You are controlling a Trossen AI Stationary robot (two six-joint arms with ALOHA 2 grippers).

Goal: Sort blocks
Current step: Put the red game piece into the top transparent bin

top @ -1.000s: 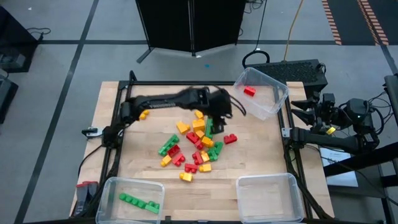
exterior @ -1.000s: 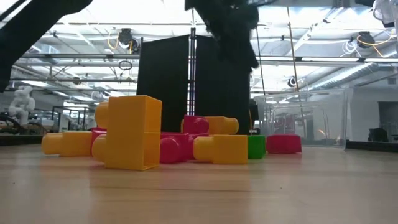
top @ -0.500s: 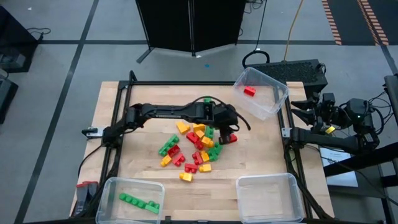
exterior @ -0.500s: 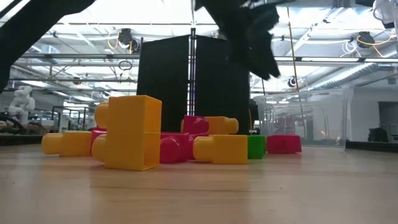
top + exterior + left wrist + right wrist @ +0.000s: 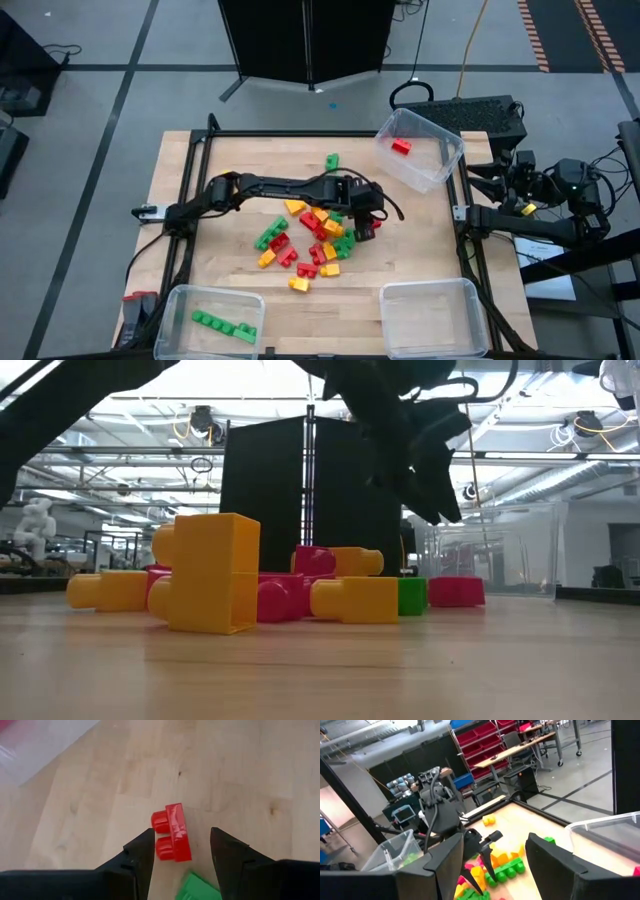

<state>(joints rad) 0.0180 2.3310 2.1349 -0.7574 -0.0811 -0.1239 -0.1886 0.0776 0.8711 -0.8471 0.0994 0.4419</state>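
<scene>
While my left gripper (image 5: 177,851) hovers low with its jaws parted, I see a red block (image 5: 171,832) on the bare wood between the fingertips, untouched. Its long axis runs along the gap, away from the claw, studs facing the near finger. Right gripper (image 5: 492,857) waits off-table, jaws apart.

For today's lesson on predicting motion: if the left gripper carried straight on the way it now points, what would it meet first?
Most likely the red block lying between the open fingers of the left gripper, then the wooden table beneath; the remaining gap is unclear.
</scene>
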